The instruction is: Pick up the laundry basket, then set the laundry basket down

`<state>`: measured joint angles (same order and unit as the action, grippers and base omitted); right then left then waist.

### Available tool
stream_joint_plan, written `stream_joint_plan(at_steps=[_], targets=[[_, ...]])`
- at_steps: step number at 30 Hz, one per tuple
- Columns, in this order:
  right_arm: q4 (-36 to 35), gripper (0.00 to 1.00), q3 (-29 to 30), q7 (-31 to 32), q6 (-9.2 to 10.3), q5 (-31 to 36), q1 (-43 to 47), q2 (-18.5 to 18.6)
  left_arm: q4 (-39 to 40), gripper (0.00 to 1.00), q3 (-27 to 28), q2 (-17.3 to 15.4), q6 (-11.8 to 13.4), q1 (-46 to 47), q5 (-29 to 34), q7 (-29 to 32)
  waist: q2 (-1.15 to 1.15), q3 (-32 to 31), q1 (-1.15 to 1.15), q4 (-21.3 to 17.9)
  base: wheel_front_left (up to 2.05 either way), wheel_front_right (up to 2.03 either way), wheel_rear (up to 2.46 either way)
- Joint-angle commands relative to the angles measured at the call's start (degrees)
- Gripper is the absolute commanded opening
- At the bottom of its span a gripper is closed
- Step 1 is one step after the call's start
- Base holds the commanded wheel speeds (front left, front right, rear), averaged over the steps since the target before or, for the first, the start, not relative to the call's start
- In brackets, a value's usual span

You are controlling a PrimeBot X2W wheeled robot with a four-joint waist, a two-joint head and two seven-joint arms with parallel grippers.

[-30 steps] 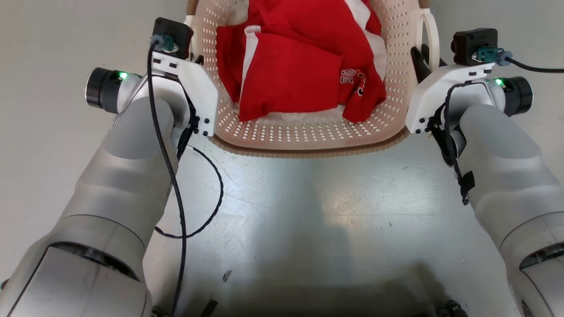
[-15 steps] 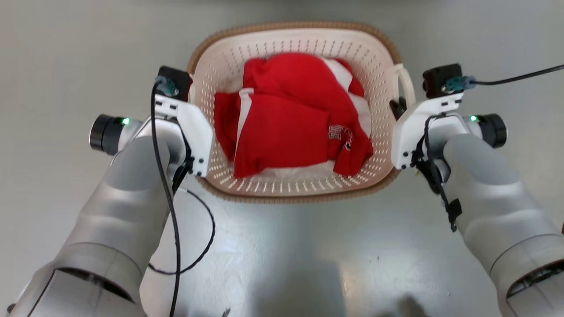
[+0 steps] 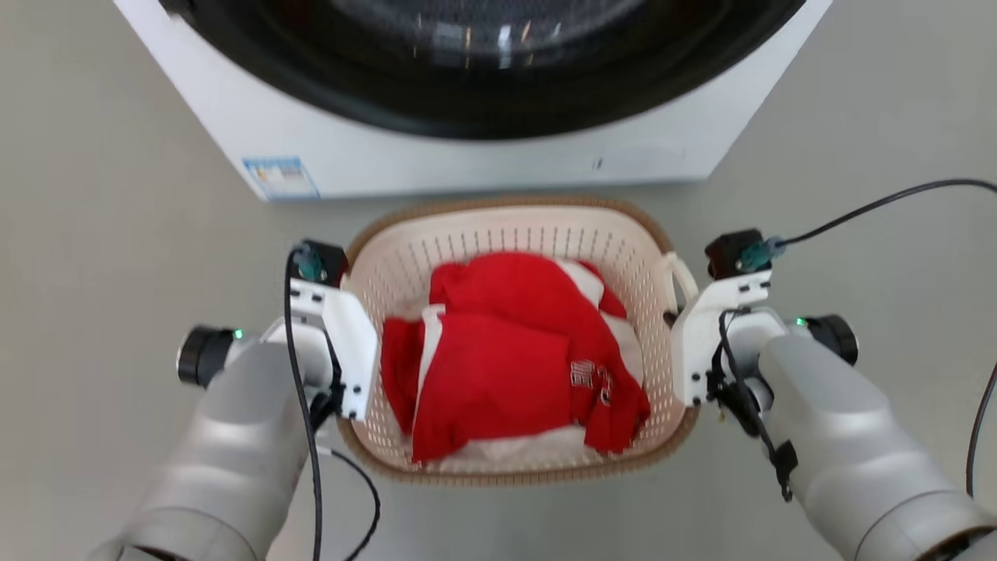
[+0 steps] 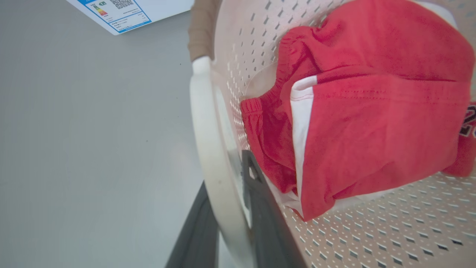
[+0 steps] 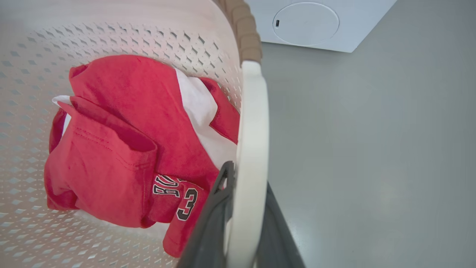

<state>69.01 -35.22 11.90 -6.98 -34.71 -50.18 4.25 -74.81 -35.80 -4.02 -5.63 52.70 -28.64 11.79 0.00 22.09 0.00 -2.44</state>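
Head view, laundry basket [image 3: 498,236] near washing machine [image 3: 483,167], floor [image 3: 101,273] at both sides

White washing machine [image 3: 498,167], dark round door [image 3: 483,70], blue-edged label [image 3: 280,178] at front corner; grey floor [image 3: 101,257]; crumpled red-and-white clothing [image 3: 498,374]

- Washing machine [image 3: 467,167]: cropped by the head view's top edge. Only its lower white front and the bottom of its dark door show.
- Label [image 3: 280,178] on the machine: the print is too small to read.
- Laundry basket [image 3: 514,234]: its bottom lies mostly under red and white clothes [image 3: 498,374]. Its underside is hidden, so contact with the grey floor [image 3: 101,273] cannot be told.
- Left gripper [image 4: 225,175]: the outer finger is partly hidden behind the white left handle [image 4: 202,130].
- Right gripper [image 5: 248,178]: the finger bases run off the bottom edge.
- Lettering [image 5: 178,193] on the red garment: folded, with only a "3" clearly legible.
- Left forearm [image 3: 226,467] and right forearm [image 3: 857,460]: cropped by the head view's bottom edge.
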Motion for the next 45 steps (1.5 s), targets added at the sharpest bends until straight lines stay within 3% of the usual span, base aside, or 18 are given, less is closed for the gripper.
stream_joint_plan(at_steps=[1, 11, 17, 30, 45], targets=[[-1.4, 0.00, -1.8, 0.7, -0.51, -0.7, 1.7, -1.4, 0.9, 0.00, 0.3, -1.5, -0.3, -0.6, -0.3, 0.4, 0.00, -7.5, 0.00, -1.1, 0.00, 0.00, 0.00], [0.6, 0.00, -6.0, 4.2, -0.51, -4.1, 6.1, -1.4, 0.9, 0.00, -0.9, -0.3, -1.1, -7.9, -1.8, 3.3, 0.00, -20.4, 0.00, -0.6, 0.00, 0.00, 0.00], [0.4, 0.00, -7.4, 5.9, -0.51, -6.0, 7.0, -1.4, 0.9, 0.00, -1.8, 0.7, -1.4, -9.7, -2.6, 3.8, 0.00, -24.1, 0.00, 0.1, 0.00, 0.00, 0.00], [-0.7, 0.00, -11.0, 8.0, -0.51, -9.8, 9.1, -1.4, 0.9, 0.00, -4.0, 1.0, -1.6, -11.8, -3.5, 6.4, 0.00, -27.5, 0.00, 0.1, 0.00, 0.00, 0.00], [-0.4, 0.00, -13.9, 8.5, -0.51, -13.0, 9.4, -1.4, 0.9, 0.00, -5.4, 1.1, -1.8, -11.8, -5.1, 7.3, 0.00, -27.1, 0.00, -0.6, 0.00, 0.00, 0.00]])
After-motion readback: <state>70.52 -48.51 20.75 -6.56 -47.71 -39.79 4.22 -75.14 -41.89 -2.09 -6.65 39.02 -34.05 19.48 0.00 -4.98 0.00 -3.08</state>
